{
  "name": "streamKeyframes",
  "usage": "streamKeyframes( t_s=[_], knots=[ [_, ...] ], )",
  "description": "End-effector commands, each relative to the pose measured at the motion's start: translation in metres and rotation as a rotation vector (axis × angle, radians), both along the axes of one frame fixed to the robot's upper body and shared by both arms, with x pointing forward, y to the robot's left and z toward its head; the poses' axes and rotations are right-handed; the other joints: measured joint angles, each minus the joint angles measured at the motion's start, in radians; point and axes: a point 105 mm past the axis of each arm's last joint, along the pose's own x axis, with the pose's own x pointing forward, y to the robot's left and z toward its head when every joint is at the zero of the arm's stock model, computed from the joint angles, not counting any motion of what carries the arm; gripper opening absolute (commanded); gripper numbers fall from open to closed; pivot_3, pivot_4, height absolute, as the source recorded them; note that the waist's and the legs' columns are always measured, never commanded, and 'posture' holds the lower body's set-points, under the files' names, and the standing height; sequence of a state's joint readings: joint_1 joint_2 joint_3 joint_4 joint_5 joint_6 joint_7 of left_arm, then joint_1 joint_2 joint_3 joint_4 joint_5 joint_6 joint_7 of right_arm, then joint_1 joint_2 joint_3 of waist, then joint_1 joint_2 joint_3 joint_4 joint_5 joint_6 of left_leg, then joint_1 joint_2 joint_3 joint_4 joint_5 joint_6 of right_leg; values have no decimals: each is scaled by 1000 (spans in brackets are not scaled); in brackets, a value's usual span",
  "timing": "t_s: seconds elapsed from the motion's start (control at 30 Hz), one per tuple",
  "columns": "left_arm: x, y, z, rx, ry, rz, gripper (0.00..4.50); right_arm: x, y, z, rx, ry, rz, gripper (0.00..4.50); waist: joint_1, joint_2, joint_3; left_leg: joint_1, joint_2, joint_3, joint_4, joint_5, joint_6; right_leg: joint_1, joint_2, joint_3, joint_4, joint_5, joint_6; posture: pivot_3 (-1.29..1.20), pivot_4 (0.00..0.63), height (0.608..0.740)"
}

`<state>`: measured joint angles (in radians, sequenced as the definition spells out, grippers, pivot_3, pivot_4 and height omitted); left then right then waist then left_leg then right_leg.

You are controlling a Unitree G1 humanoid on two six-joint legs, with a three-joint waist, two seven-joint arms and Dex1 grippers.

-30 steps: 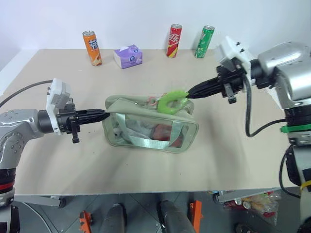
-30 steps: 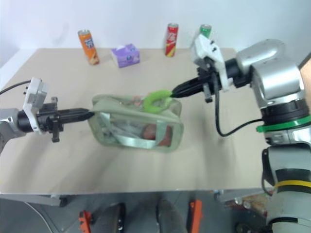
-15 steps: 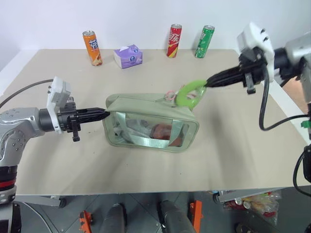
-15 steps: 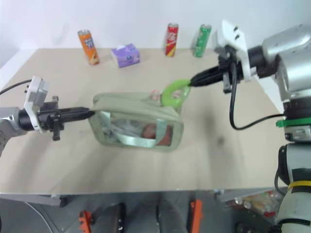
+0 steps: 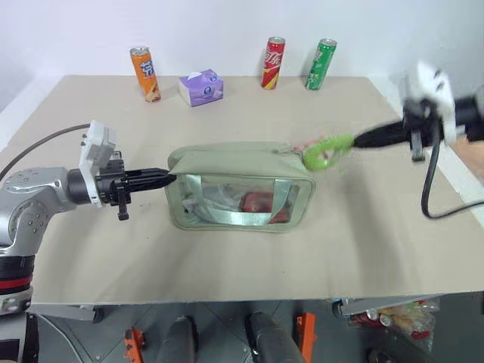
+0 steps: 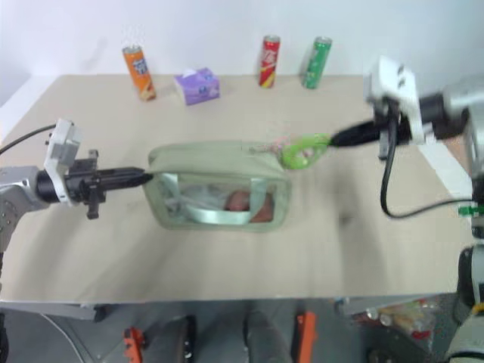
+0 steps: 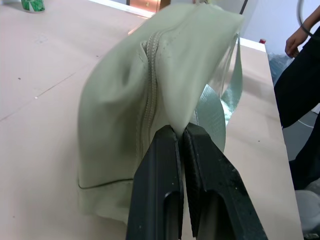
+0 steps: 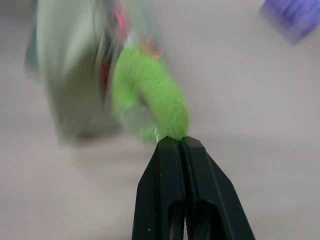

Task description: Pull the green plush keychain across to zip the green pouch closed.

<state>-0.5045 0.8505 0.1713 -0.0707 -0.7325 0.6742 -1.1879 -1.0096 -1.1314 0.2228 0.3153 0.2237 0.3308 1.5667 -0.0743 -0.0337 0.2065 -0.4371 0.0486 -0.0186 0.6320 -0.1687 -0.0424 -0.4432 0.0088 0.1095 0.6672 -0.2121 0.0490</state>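
From the left eye view, the pale sage-green fabric pouch with its clear plastic front panel (image 5: 240,189) sits mid-table on the beige tabletop (image 5: 363,249), and the left gripper (image 5: 171,179) has its black fingers pinched shut on the pouch's left end, anchoring it. The small lime-green fuzzy ring-shaped plush keychain (image 5: 324,151) hangs stretched just past the pouch's right top corner, clamped by the right gripper (image 5: 355,141), so the zip looks run to its end. Any further pull, I'd say, drags the whole pouch or strains the short pinkish clasp (image 5: 304,147). The right eye view tells the same: the keychain is taut between pouch and gripper, and the far row of orange soda can (image 6: 137,62), purple tissue pack (image 6: 197,85), red soda can (image 6: 270,51) and green soda can (image 6: 317,52) stands well apart, out of harm. In the left wrist view the fingers bite only a thin fold of fabric beside the zipper seam (image 7: 148,95); that thin hold could slip if the tug goes on, and a person stands near the table edge. In the right wrist view the closed fingers hold just the plush's outer rim, so the fuzzy ring could slide free under more tension.
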Motion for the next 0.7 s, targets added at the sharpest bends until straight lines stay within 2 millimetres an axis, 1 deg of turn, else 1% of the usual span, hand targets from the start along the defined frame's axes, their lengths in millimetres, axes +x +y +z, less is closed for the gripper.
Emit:
streamKeyframes(
  t_s=[0.03,0.17,0.23,0.3,0.37,0.53,0.6,0.67,0.7],
  knots=[
    [-1,3,9,13,-36,0,0,-17,-4,-10,-159,-29,54,18,-3,0,0,1,0,0,0,0,0,0,0,0,1,0,0,0,150,740],
    [-2,3,10,18,-35,-5,0,-21,-10,-38,-272,-21,53,18,-2,0,0,2,1,-1,1,0,0,1,1,-1,1,0,-1,0,150,740],
    [-2,3,10,18,-34,-6,0,-25,-5,-51,-275,-3,73,18,-2,0,0,2,1,0,2,0,0,1,0,0,1,0,0,0,150,740],
    [-2,2,10,19,-33,-8,0,-27,2,-60,-257,5,88,18,-2,0,0,2,1,1,3,0,0,1,0,1,1,1,0,0,150,740],
    [-3,2,10,19,-33,-9,0,-25,5,-62,-252,-10,80,18,-3,0,0,2,1,1,3,0,0,1,0,1,1,1,0,0,150,740],
    [-3,2,10,19,-33,-9,0,-27,7,-61,-252,-6,88,18,-2,0,0,2,1,1,3,0,0,1,1,1,1,1,0,0,150,740],
    [-3,2,11,19,-34,-9,0,-25,5,-56,-250,-17,76,18,-1,0,0,2,1,1,3,0,0,1,1,1,1,1,0,0,150,740],
    [-3,2,11,19,-37,-9,0,-19,10,-30,-127,-43,42,18,-3,0,0,2,1,1,3,0,0,1,1,1,1,1,0,0,150,740],
    [-3,2,11,20,-37,-7,0,-21,13,-17,-64,-41,51,18,-4,0,0,2,1,1,3,0,0,1,0,1,1,1,0,0,150,740]
  ],
)
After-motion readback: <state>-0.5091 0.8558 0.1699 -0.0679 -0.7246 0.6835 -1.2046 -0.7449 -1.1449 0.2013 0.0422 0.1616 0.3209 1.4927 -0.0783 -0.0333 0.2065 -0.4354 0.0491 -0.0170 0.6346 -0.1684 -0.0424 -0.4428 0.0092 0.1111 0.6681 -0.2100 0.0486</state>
